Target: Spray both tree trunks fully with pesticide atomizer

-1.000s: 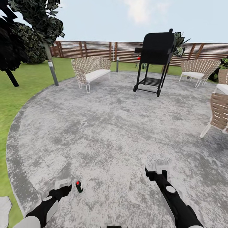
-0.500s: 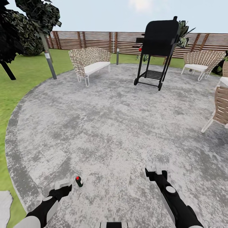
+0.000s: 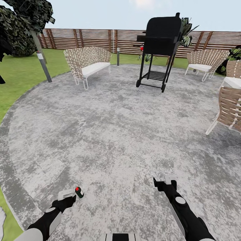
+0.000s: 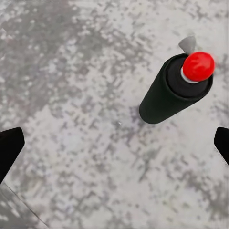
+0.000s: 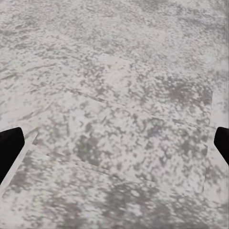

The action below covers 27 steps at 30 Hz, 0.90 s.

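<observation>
The pesticide atomizer (image 3: 79,192) is seen upright on the floor (image 3: 110,134), just beside the released left gripper (image 3: 66,194); a sideways nudge could topple the slim bottle and roll it away. At right, the right gripper (image 3: 166,180) is held released above bare paving.

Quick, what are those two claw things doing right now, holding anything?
Left tool: open, empty, the pesticide atomizer just ahead of it.
Right tool: open, empty.
</observation>
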Available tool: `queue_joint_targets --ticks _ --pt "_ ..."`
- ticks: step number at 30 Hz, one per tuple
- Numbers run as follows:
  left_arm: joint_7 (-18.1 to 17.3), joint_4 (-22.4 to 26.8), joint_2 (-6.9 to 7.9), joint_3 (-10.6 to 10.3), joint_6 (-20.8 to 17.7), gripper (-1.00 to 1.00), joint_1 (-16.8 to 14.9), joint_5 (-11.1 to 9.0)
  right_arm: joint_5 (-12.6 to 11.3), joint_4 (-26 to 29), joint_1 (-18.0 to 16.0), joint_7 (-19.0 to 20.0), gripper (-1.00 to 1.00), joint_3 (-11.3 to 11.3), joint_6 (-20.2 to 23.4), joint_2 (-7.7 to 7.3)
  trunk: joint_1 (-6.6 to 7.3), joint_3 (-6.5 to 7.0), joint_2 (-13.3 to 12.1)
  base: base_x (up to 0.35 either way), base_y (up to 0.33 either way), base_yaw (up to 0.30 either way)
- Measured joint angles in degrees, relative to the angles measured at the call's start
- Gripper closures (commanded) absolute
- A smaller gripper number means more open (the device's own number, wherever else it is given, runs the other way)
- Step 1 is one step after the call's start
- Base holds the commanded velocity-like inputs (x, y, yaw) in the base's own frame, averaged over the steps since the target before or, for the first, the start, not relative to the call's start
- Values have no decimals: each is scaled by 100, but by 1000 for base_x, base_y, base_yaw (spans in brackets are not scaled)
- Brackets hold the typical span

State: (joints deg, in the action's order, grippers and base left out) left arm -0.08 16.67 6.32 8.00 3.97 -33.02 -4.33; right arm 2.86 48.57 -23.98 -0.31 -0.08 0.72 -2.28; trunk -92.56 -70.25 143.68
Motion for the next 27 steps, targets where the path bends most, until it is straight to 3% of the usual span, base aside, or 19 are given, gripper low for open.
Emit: queue_joint_targets --ticks 5,7,11,14,19,27 --pt "0 -26 -22 7 325 -100 10 -3 0 0 0 -1 -100 0 0 0 0 0 0 0 0 -6" --pt "7 -56 -83 9 680 -100 15 6 0 0 0 -1 -100 0 0 0 0 0 0 0 0 -2" --pt "20 -51 -236 -4 949 -100 17 22 0 0 0 -1 -100 0 0 0 0 0 0 0 0 0" --pt "168 -16 -327 4 1011 -100 13 15 0 0 0 -1 -100 0 0 0 0 0 0 0 0 0" --pt "443 -1 -351 55 1103 -100 9 -30 0 0 0 -1 -100 0 0 0 1 0 0 46 -17 0" --pt "471 -9 -353 88 1120 -100 9 -116 0 5 0 -1 -100 0 0 7 0 0 0 84 -52 0"
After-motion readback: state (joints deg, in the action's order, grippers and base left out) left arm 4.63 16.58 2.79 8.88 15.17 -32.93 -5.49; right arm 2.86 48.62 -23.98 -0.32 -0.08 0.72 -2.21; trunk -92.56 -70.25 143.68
